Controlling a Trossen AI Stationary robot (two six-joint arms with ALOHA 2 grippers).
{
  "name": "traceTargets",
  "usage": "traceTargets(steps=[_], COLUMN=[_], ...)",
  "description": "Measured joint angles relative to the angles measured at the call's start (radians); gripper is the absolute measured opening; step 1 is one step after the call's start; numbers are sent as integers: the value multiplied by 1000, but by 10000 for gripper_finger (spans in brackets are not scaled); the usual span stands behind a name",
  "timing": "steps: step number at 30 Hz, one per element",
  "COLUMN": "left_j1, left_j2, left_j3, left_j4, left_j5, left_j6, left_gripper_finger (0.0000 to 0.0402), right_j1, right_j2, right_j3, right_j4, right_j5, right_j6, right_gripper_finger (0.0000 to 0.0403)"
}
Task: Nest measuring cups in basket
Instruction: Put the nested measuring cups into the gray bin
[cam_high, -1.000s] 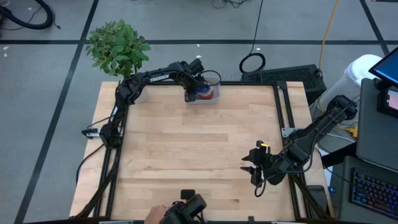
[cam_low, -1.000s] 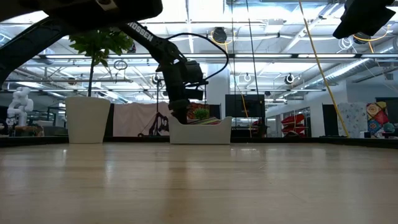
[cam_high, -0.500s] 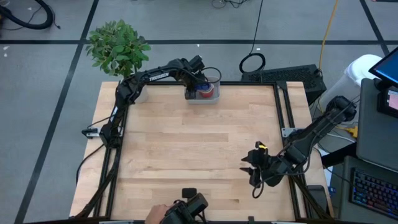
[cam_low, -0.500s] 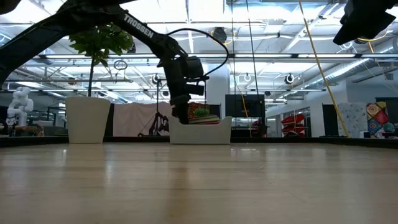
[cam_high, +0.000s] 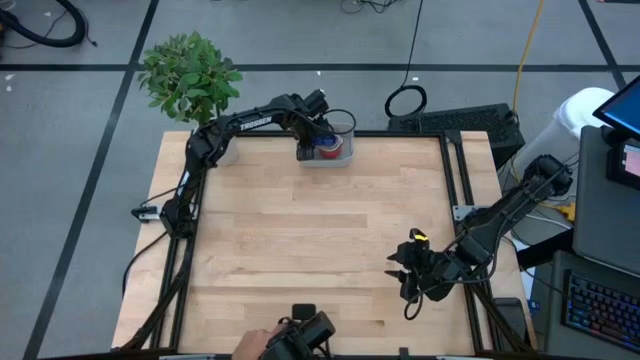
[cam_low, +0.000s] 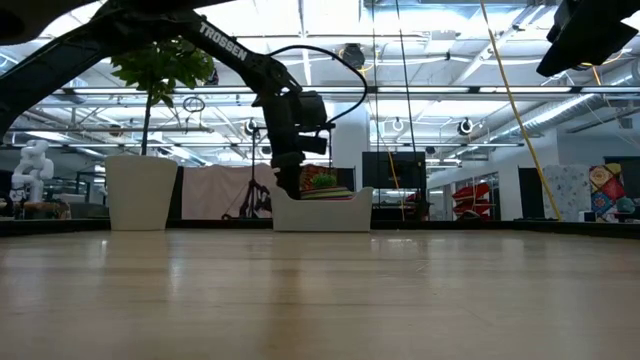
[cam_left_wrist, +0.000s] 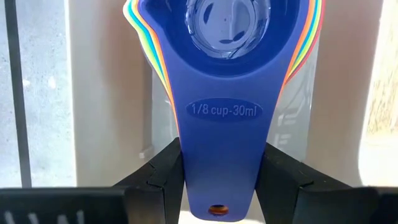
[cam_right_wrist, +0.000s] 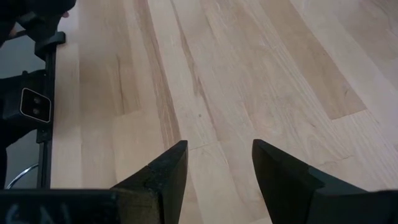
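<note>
- Left gripper (cam_left_wrist: 221, 186) is closed on the flat handle of a dark blue measuring cup (cam_left_wrist: 227, 74), a dark finger pressed to each side of the handle; the handle reads "1/8 cup-30ml".
- That cup sits innermost in a nested stack (cam_high: 327, 148) — red, yellow, green and orange rims show as thin bands around its bowl in the left wrist view.
- From above, the left gripper (cam_high: 312, 140) is at the far edge of the table (cam_high: 300, 250), over the left part of the basket (cam_high: 345, 155), with the stack just ahead of its fingertips inside the basket.
- At table height the basket (cam_low: 350, 213) stands on the far edge of the table, coloured cup rims showing above its wall and the left gripper (cam_low: 290, 185) reaching down into its left end.
- White plant pot (cam_low: 140, 192) stands well to the left of the basket.
- Right gripper (cam_right_wrist: 214, 171) hovers open and empty over bare wood near the table's right front — well apart from the basket.
- Against a second ago, the left gripper has risen slightly; over the last half second it has stayed put, and the right arm has not moved.
</note>
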Motion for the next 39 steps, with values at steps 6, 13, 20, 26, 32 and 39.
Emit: traceTargets(steps=[6,13,20,26,32,39], left_j1=[-3,-3,-3,-3,-3,-3], left_j2=[0,0,0,0,0,0], left_j3=[0,0,0,0,0,0], left_j4=[8,4,-4,-6,-3,-6], left_j5=[0,16,58,59,47,44], left_j6=[0,0,-1,-7,-26,-34], left_gripper_finger=[158,168,165,163,223,257], right_j1=[0,0,0,0,0,0], right_j2=[0,0,0,0,0,0], right_j3=[0,0,0,0,0,0], right_j4=[1,1,1,1,1,1], right_j5=[-2,-3,-3,-3,-3,-4], right_j6=[0,0,0,0,0,0], right_gripper_finger=[171,171,171,171,171,171])
